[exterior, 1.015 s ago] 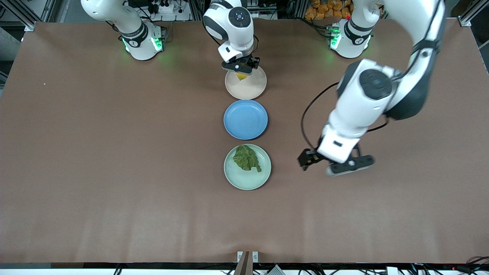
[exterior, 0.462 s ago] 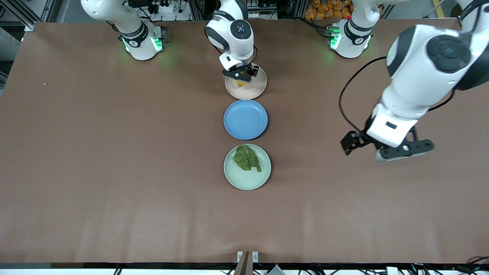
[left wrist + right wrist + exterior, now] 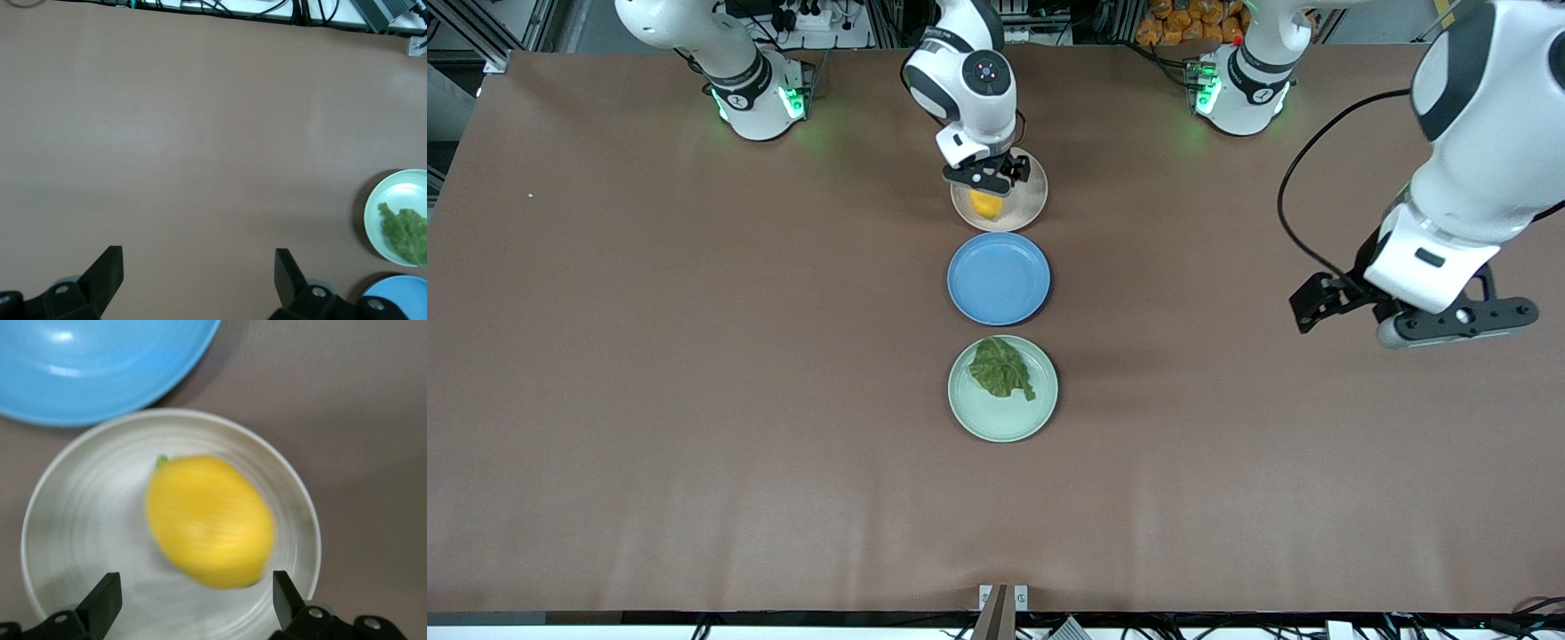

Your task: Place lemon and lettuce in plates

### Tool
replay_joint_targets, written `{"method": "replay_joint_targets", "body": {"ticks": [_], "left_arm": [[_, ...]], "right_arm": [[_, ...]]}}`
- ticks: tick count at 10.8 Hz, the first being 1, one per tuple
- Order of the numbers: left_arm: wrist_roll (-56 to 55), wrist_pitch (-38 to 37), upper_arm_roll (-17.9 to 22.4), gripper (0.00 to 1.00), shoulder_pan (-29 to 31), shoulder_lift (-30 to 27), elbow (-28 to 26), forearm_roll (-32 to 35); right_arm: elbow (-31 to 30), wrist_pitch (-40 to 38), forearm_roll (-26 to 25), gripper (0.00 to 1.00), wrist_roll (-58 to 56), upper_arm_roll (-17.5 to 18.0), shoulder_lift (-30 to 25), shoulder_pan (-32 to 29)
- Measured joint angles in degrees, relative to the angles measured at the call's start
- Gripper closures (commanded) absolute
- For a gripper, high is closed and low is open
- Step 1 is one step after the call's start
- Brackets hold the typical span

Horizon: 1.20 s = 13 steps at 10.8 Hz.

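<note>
The yellow lemon (image 3: 986, 205) (image 3: 210, 520) lies in the beige-pink plate (image 3: 1024, 206) (image 3: 73, 520), the plate farthest from the front camera. My right gripper (image 3: 987, 180) (image 3: 193, 597) hovers just over it, open, with the lemon free between and below its fingers. The dark green lettuce (image 3: 1000, 368) (image 3: 405, 227) rests on the mint green plate (image 3: 1002, 418) (image 3: 380, 200), the nearest plate. My left gripper (image 3: 1414, 324) (image 3: 198, 270) is open and holds nothing, over bare table toward the left arm's end.
A blue plate (image 3: 999, 278) (image 3: 100, 367) (image 3: 400, 293) with nothing on it sits between the two other plates, all three in one row. Both arm bases stand along the table's back edge.
My right gripper has opened and let go of the lemon, which now lies in the beige-pink plate. The left arm has swung away from the green plate toward its own end of the table.
</note>
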Motion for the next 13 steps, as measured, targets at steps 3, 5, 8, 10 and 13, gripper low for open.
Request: {"method": "replay_joint_targets", "body": {"ticks": [3,5,8,10,13], "left_arm": [[3.49,-3.07,0.0,0.0,2.03,-2.5,-0.02,-0.67],[5.68,-6.21,0.02,0.0,3.29,-4.92,-0.02,-1.07],[8.18,-9.8,0.06,0.0,5.28,-7.71,-0.07,-2.77],[8.19,-11.46,0.06,0.0,5.82,-8.97,-0.05,-3.06],[8.46,-15.82,0.05,0.0,6.02,-11.49,1.0,-3.42]], "right_arm": [[0.5,0.15,-2.86,0.0,-0.24,-4.86,0.04,-0.96],[0.52,0.16,-7.44,0.0,-0.84,-7.85,0.21,-4.31],[0.7,0.19,-9.01,0.0,-10.83,-8.45,0.23,-12.23],[0.7,2.02,-9.06,0.0,-20.65,-8.65,0.45,-18.91],[0.71,3.98,-9.07,0.0,-34.38,-8.72,1.43,-29.17]]}}
